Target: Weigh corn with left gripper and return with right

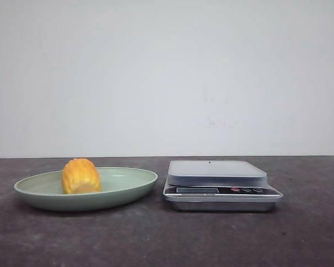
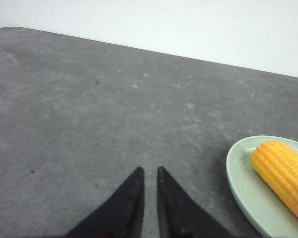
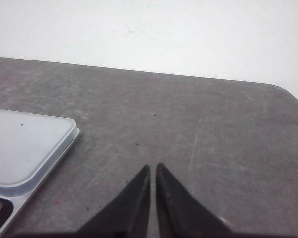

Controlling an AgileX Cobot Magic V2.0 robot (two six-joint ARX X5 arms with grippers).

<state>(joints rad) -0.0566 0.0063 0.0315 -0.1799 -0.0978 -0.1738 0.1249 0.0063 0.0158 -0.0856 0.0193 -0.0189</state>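
Observation:
The yellow-orange corn (image 1: 80, 176) lies in a pale green plate (image 1: 128, 189) on the left of the dark table. It also shows in the left wrist view (image 2: 283, 176), on the plate (image 2: 241, 173). A silver kitchen scale (image 1: 220, 184) with a grey platform stands to the plate's right; its corner shows in the right wrist view (image 3: 27, 148). My left gripper (image 2: 149, 171) is shut and empty over bare table, beside the plate and apart from it. My right gripper (image 3: 153, 167) is shut and empty over bare table beside the scale. Neither gripper shows in the front view.
A plain white wall stands behind the table. The table's far edge runs along the wall, and a rounded table corner (image 3: 288, 91) shows in the right wrist view.

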